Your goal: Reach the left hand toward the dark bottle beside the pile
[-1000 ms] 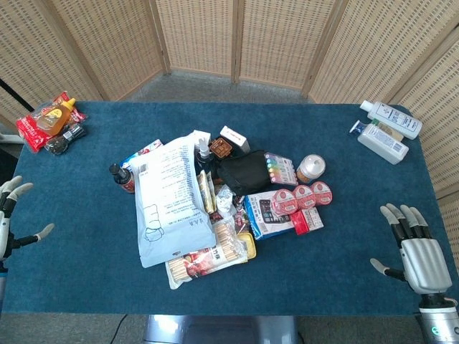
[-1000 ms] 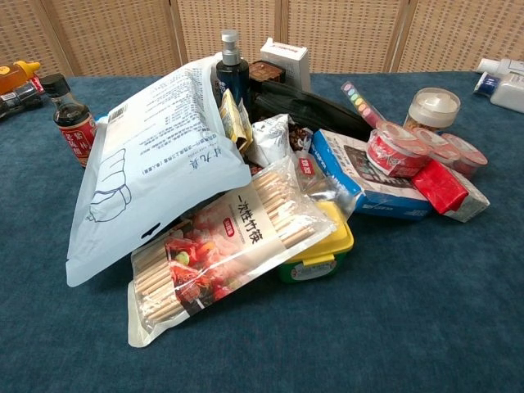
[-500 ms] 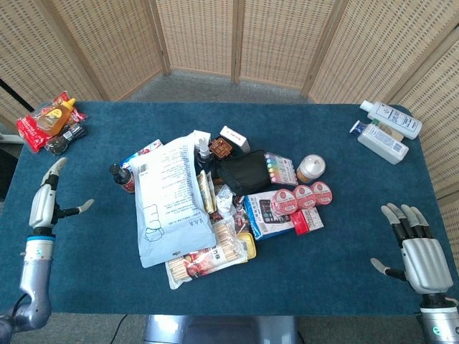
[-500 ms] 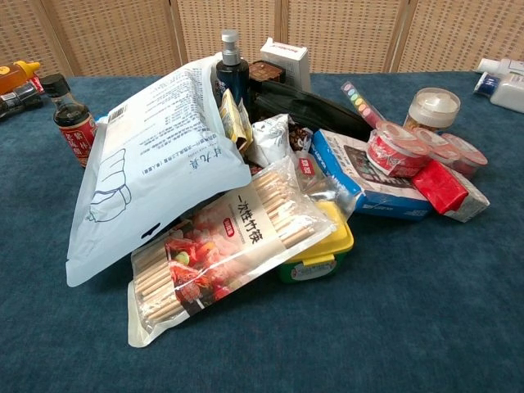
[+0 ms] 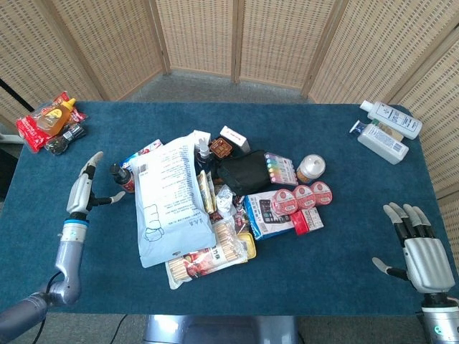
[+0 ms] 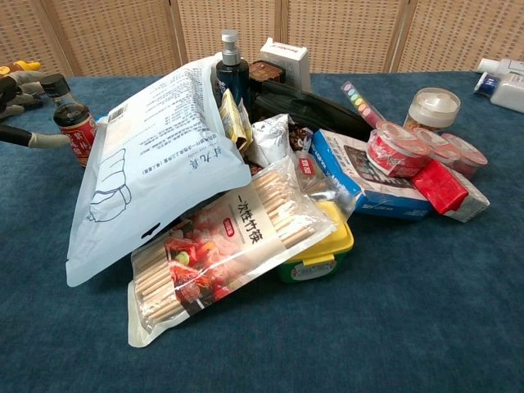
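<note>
A small dark bottle (image 5: 122, 177) with a black cap and red label stands upright at the left edge of the pile, also visible in the chest view (image 6: 70, 119). My left hand (image 5: 84, 190) is open, fingers spread, just left of the bottle, its thumb pointing toward it with a small gap. In the chest view only the left hand's fingers (image 6: 24, 115) show at the left edge. My right hand (image 5: 419, 247) is open, held above the table's near right corner, far from the pile.
The pile holds a large white bag (image 5: 168, 201), a packet of sticks (image 6: 213, 246), a dark spray bottle (image 6: 232, 70), a black pouch (image 5: 240, 172), boxes and cups. Sauce bottles and snacks (image 5: 54, 122) lie far left. Two white bottles (image 5: 384, 129) lie far right.
My left hand has moved in from the table's left edge, rightward and forward, to just beside the dark bottle; it now enters the chest view. The right hand stays put.
</note>
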Robot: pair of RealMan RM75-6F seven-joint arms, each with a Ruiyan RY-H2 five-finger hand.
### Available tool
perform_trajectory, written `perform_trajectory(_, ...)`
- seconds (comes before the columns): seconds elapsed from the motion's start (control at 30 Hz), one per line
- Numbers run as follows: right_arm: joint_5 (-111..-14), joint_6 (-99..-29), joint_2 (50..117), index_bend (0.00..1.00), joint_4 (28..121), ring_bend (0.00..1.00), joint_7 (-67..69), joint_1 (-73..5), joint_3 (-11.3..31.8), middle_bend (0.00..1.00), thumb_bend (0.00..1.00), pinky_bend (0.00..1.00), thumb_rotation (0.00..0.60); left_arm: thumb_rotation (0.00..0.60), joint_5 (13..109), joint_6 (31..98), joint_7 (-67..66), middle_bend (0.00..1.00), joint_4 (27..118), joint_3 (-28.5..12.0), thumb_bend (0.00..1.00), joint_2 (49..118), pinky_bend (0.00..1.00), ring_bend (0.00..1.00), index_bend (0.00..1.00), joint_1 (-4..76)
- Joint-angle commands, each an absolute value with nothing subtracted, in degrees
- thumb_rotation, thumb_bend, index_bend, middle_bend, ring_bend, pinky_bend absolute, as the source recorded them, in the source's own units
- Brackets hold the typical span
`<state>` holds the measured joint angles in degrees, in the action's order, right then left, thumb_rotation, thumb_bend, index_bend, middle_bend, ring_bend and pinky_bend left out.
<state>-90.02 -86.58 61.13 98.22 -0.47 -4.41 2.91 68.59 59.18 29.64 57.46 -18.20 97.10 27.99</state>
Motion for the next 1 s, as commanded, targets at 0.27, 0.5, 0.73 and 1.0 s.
perform_trajectory(0.27,-89.56,-86.75,60.86,0.00,98.07,0.00,0.21,-4.32,3.18,0.00,0.00,0.00,0.600,0.600,68.69,57.80,30.59,0.05,50.77,-19.24,0.19,102.99,0.08,0.03,0.04,32.13)
perform_trajectory(0.5,-89.58,-86.99,60.56,0.00,98.10,0.00,0.82,-4.18,3.22,0.00,0.00,0.00,0.600,0.600,69.31,61.78,29.90,0.53,45.38,-20.14,0.19,107.95,0.43,0.42,0.53,33.83)
perform_trajectory(0.73,-89.67,-87.11,60.40,0.00,98.15,0.00,1.04,-4.11,3.20,0.00,0.00,0.00,0.600,0.600,69.67,64.20,29.72,0.78,42.45,-20.48,0.22,110.41,0.57,0.60,0.79,34.43)
perform_trajectory(1.0,-89.89,-87.09,60.36,0.00,98.32,0.00,0.88,-4.09,3.10,0.00,0.00,0.00,0.600,0.600,70.99,68.91,30.18,0.79,46.90,-20.93,0.22,107.31,0.58,0.60,0.79,32.88)
